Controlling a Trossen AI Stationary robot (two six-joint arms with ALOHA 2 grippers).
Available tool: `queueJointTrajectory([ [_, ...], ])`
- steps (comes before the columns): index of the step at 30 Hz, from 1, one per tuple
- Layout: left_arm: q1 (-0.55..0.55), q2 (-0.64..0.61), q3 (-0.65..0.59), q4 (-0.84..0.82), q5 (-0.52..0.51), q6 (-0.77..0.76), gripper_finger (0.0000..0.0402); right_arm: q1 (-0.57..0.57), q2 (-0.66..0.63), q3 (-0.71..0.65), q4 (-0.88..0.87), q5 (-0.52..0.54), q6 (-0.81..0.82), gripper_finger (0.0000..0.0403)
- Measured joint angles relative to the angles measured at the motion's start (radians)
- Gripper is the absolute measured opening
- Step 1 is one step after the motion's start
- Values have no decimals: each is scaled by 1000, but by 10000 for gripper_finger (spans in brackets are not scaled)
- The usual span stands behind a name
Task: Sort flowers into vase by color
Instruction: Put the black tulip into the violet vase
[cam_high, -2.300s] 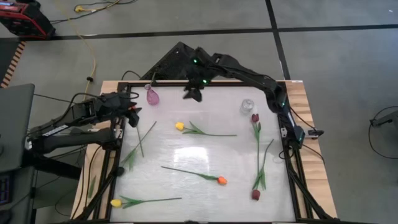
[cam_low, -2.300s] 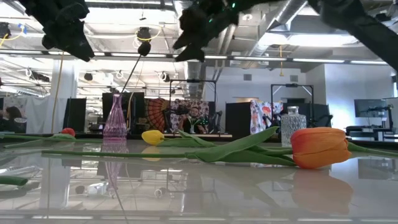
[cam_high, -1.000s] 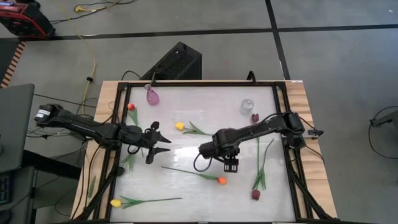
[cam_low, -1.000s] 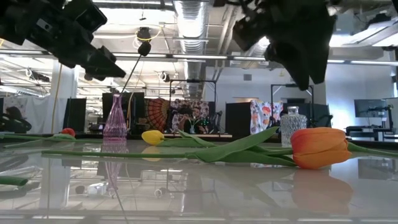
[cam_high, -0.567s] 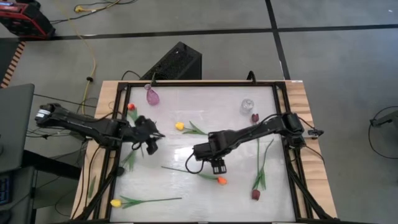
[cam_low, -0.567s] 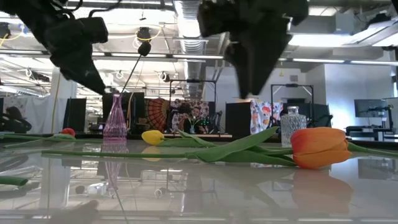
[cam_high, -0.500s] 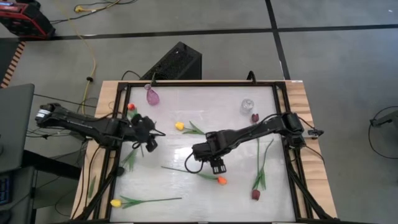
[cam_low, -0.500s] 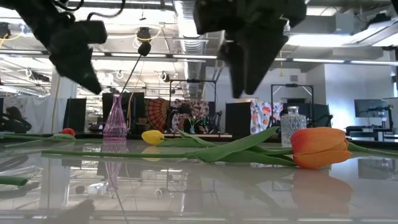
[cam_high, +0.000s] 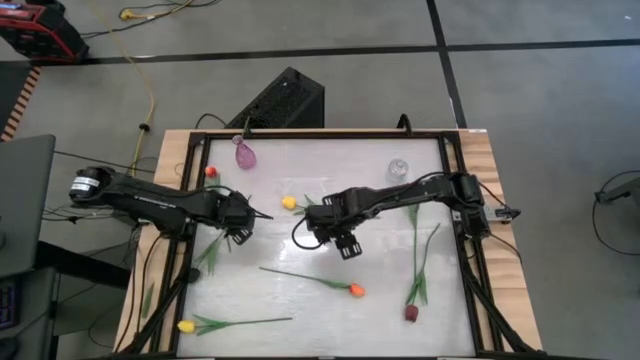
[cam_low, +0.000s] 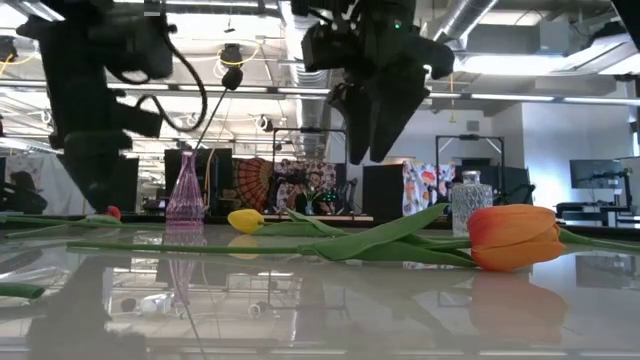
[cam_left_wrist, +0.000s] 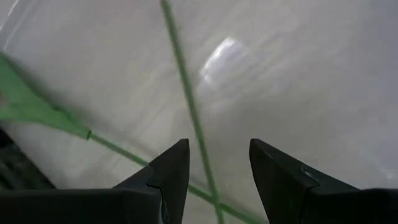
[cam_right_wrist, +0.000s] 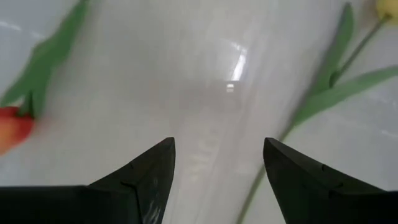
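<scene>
Artificial tulips (cam_high: 320, 281) lying flat, scattered apart across the white table, maroon, yellow and orange-red heads

You are looking at an industrial lab or workshop hall. The white table (cam_high: 320, 300) stands in a black metal frame (cam_high: 300, 132) on a bare grey concrete floor (cam_high: 540, 90), where a yellow cable (cam_high: 150, 90) trails toward a red machine (cam_high: 40, 30). Across the table top, the low view shows exposed ceiling ducts (cam_low: 310, 25), strip lights (cam_low: 520, 97), dark partition panels (cam_low: 390, 192) and a monitor (cam_low: 600, 172) beyond.
</scene>
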Motion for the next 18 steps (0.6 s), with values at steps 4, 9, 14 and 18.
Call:
queueJointTrajectory([
  [4,49,56,0,-20,29,13,157,-13,0,0,-37,-3,-2,270],
  [9,95,106,0,-18,78,58,157,-12,0,0,-66,-6,-11,270],
  [14,105,145,1,-8,121,97,157,-12,0,-7,-78,-33,-9,270],
  [18,108,156,3,-8,148,122,155,-12,1,-48,-77,-34,-3,270],
])
